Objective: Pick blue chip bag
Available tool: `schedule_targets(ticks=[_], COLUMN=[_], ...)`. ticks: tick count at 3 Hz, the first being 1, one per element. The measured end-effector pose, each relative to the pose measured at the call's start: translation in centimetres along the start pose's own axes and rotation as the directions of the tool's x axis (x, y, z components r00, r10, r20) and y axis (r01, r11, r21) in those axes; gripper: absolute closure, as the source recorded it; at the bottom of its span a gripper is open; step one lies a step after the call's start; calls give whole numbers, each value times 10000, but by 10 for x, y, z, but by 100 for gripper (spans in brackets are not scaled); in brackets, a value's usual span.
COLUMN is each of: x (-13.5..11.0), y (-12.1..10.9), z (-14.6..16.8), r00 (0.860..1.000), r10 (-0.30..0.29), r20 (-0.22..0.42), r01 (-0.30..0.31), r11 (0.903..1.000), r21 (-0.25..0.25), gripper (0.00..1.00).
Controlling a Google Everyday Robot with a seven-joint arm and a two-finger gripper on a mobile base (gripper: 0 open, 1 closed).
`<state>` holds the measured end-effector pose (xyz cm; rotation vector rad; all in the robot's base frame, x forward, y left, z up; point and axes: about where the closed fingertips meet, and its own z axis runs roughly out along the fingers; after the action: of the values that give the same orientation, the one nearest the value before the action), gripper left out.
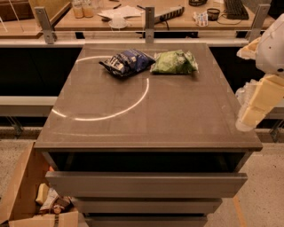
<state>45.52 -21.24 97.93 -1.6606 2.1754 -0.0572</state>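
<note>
The blue chip bag [127, 62] is crinkled dark navy with white print. It lies flat on the far part of the grey table top [146, 119], left of centre. A green bag [174, 62] lies right beside it on its right, close to it. My gripper [249, 116], a cream-coloured piece on the white arm [273, 44], hangs at the table's right edge, level with the front half. It is far from the blue bag, to the right and nearer the camera, and nothing shows in it.
A bright curved light arc [111, 113] crosses the table top. Drawers [146, 184] stand pulled out under the front edge. A cardboard box [26, 199] with items sits on the floor at lower left. A railing [146, 42] and a cluttered desk [146, 13] run behind.
</note>
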Motion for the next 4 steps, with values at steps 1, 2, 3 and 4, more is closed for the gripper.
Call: schedule_targets(ticks=[1,2,3,4], x=[-32,-62,-102,-157], y=[-84,-155,-218,-264], z=[27,49,86,151], r00=[9826,9565,9062,8628], r10=[626,733,1410,2129], r20=[1750,2824,3987,4585], r01=[-823,-1303,-2297,-2889], r11=[9908,9734,9557,9519], r21=[1076,1887,1841,1017], gripper=[0,0,0,0])
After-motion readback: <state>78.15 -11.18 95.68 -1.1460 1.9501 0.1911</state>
